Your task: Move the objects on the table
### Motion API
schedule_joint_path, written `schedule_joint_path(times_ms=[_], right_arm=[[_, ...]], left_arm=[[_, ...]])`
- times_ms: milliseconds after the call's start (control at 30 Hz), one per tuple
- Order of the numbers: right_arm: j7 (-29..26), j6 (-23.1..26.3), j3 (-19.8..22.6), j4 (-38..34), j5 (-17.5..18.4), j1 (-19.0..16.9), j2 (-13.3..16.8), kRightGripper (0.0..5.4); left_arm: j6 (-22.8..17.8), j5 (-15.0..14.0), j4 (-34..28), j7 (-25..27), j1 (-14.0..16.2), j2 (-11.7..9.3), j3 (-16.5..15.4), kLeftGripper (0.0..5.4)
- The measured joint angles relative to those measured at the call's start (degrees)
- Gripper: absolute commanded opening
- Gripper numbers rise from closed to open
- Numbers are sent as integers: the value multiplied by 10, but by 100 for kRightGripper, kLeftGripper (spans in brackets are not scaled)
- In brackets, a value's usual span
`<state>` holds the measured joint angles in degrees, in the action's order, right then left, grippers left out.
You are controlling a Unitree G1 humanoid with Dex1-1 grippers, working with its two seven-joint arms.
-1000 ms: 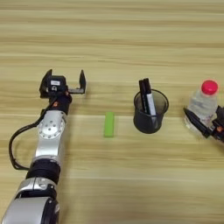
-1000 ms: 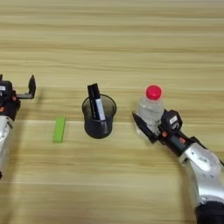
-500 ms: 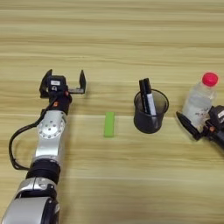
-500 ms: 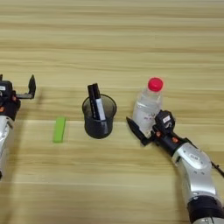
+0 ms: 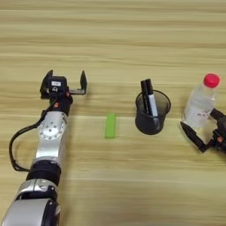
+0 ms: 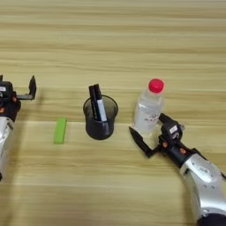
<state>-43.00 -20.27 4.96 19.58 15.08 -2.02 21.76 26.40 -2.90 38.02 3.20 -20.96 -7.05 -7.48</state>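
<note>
The right gripper (image 6: 148,134) sat at the table's (image 6: 132,39) four o'clock, its fingers spread wide around the base of the bottle (image 6: 148,110), one finger near the front-left and the other behind on the right; whether either touched could not be told. The bottle stood upright at three o'clock of the cup (image 6: 100,118), which held two pens (image 6: 98,106). A green block (image 6: 60,129) lay at the cup's nine o'clock. The left gripper (image 5: 64,85) rested idle, wide open, at nine o'clock. The step looked like releasing the bottle after setting it down; next, the fingers would need to back away from it
</note>
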Motion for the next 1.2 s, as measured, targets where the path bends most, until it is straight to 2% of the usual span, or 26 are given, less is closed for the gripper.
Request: schedule_joint_path(times_ms=[67, 167, 300, 500, 700, 867, 1000, 1200], right_arm=[[-13, 5, 6, -35, 1, -38, 16, 538], [-24, 10, 19, -63, 13, -66, 32, 538], [-49, 13, 29, -144, 37, -113, 56, 538], [-87, 52, 32, -220, 99, -149, 69, 538], [-113, 96, 30, -284, 141, -172, 72, 538], [-111, 130, 23, -327, 163, -174, 71, 538], [-96, 151, 15, -357, 167, -153, 69, 538], [-53, 176, -6, -392, 128, -97, 70, 538]], left_arm=[[0, 0, 1, 0, 0, 0, 0, 540], [0, 0, 1, 0, 0, 0, 0, 540], [0, 0, 2, 0, -1, 0, 0, 540], [0, 0, 3, 0, -1, 0, 0, 540], [0, 1, 4, 0, -1, 0, 0, 540], [0, 1, 4, 0, -1, 1, 0, 540], [0, 1, 4, 0, -1, 2, 0, 540], [0, 2, 5, 0, -1, 4, 1, 540]])
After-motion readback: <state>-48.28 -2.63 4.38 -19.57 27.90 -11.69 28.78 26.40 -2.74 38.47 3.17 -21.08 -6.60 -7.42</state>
